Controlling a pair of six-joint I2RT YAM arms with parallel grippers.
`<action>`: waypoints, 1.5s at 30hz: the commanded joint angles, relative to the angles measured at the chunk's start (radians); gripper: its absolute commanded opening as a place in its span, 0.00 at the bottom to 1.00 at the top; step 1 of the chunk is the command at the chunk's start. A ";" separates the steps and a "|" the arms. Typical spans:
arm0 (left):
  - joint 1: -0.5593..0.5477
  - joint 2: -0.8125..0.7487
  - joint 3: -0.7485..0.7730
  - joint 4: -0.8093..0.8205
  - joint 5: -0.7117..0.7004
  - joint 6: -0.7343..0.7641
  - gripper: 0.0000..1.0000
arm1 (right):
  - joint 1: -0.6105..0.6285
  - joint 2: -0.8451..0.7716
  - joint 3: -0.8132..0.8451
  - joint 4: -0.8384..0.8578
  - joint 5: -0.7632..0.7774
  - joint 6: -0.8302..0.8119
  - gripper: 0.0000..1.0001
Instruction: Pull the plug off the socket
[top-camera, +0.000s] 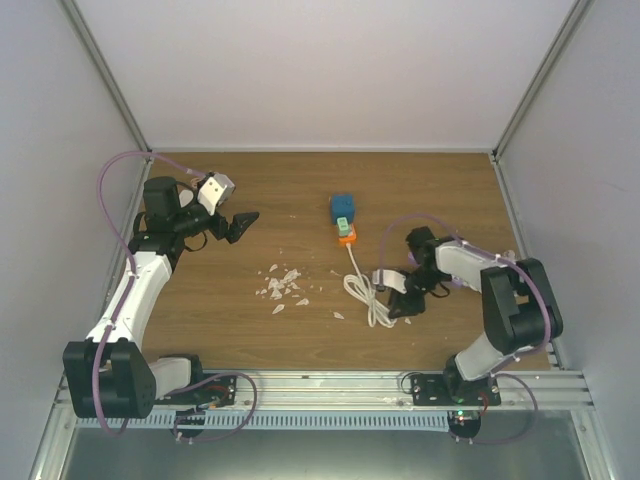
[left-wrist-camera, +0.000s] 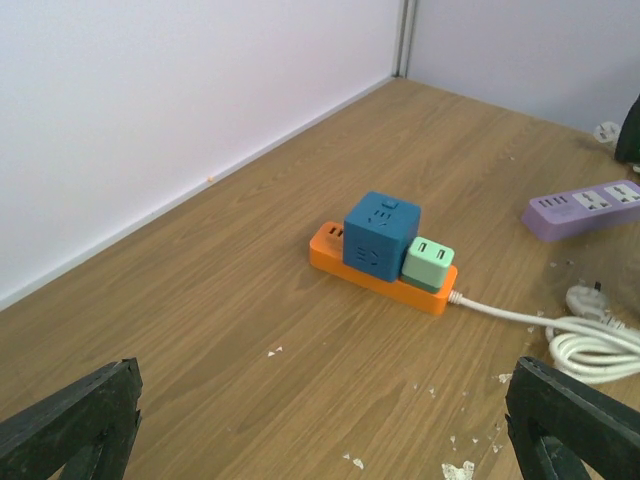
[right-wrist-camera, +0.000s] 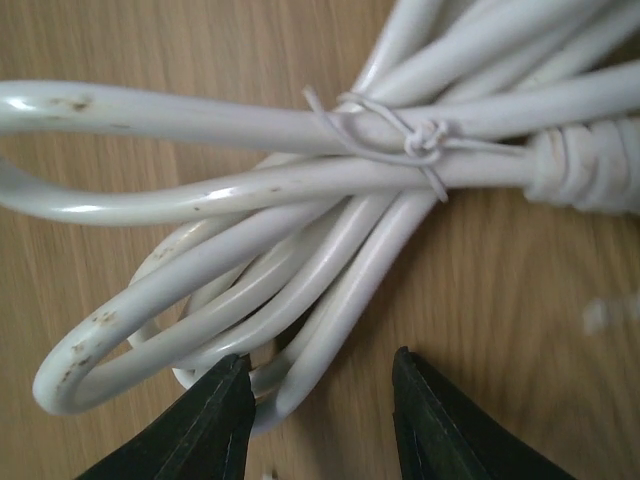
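At the left of the top view, the left gripper (top-camera: 238, 226) hangs over the wooden counter (top-camera: 200, 290) with its jaws spread wide and nothing between them. In its own wrist view, the two black fingers (left-wrist-camera: 75, 420) sit at the bottom corners with bare wood between them. Right of it, in the lower middle of the top view, a scatter of small white scraps (top-camera: 283, 287) lies on the wood. Further right, near the centre, the orange power strip (top-camera: 346, 236) lies flat. A blue cube adapter (left-wrist-camera: 381, 234) is seated on it, and a pale green plug (left-wrist-camera: 428, 264) sits just beside the cube, touching it, at the end where the white cable (top-camera: 372, 298) leaves the strip. Both are pushed home, well apart from either gripper. The cable runs toward the lower right of the top view and ends in a coiled bundle tied with a thin wire. A purple power strip (left-wrist-camera: 585, 208) lies at the right edge of the left wrist view, beyond the bundle. The right gripper (right-wrist-camera: 320, 372) is down over the coil. Its jaws stand narrowly apart and are not clamped: one loop end lies against the left finger, and bare wood shows between that loop and the right finger.
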 joint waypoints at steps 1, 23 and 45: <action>-0.009 -0.022 -0.008 0.047 -0.003 0.019 0.99 | -0.154 -0.001 -0.117 -0.070 0.292 -0.152 0.40; -0.010 -0.002 -0.001 0.036 0.021 0.020 0.99 | -0.744 -0.039 0.098 -0.220 0.346 -0.494 0.50; -0.011 -0.012 0.008 0.040 -0.050 -0.033 0.99 | -0.256 -0.053 0.303 0.145 -0.164 0.230 0.86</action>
